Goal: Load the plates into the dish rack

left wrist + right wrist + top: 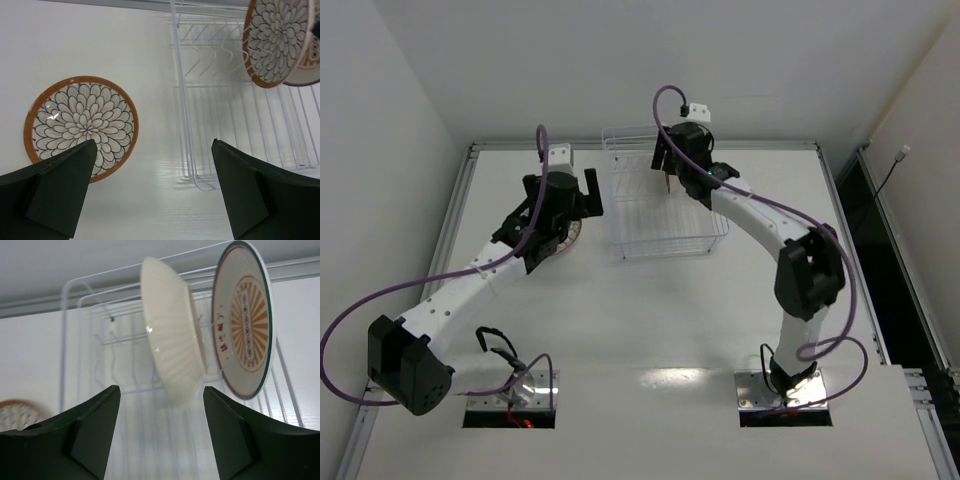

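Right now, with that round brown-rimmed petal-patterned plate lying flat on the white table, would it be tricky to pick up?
Probably. The round brown-rimmed petal-patterned plate lies flat, so its edge looks hard to catch. Its glossy face may be slippery. It looks ceramic: stiff, likely chipping if dropped.

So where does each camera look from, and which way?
Top external: above, behind; looks down on table, dish rack, left arm, right arm.
Left wrist: rides the arm, sees left end effector, flat plate below.
Right wrist: rides the arm, sees right end effector, faces ribbed plate, sunburst plate.
Wrist views share dish rack and flat plate.
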Action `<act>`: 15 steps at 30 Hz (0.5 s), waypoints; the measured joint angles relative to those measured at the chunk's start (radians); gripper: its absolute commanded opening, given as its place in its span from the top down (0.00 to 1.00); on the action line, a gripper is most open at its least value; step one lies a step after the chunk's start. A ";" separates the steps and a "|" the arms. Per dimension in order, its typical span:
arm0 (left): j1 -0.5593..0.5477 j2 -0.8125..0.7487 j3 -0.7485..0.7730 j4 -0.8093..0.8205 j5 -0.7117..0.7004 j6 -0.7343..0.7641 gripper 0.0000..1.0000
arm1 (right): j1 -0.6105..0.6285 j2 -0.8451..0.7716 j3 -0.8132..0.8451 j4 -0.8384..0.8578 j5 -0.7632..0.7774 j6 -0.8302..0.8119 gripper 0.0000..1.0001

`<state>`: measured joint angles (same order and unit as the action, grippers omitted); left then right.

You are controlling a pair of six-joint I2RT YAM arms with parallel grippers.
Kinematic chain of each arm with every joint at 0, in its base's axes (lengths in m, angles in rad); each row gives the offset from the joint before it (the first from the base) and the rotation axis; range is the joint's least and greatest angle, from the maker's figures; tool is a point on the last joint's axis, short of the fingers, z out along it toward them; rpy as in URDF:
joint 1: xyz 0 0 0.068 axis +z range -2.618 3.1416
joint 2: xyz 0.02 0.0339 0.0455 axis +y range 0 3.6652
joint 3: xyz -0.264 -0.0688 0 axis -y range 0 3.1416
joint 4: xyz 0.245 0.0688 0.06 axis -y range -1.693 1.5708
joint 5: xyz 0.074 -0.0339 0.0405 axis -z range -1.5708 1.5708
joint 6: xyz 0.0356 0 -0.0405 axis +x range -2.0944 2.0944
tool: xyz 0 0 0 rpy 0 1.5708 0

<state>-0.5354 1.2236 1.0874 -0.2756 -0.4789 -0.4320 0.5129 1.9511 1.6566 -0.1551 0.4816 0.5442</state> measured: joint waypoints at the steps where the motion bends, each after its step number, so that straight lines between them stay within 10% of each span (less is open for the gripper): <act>1: 0.000 0.003 0.000 0.001 -0.019 -0.002 0.00 | 0.001 -0.050 -0.053 0.022 -0.033 0.002 0.34; 15: 0.002 0.202 0.030 -0.072 -0.090 0.115 0.00 | 0.008 -0.709 -0.666 0.247 -0.257 0.034 0.27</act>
<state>-0.5331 1.4254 1.1175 -0.3481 -0.5686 -0.3172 0.5213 1.2423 0.9909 0.0921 0.2241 0.5781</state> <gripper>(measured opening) 1.000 0.731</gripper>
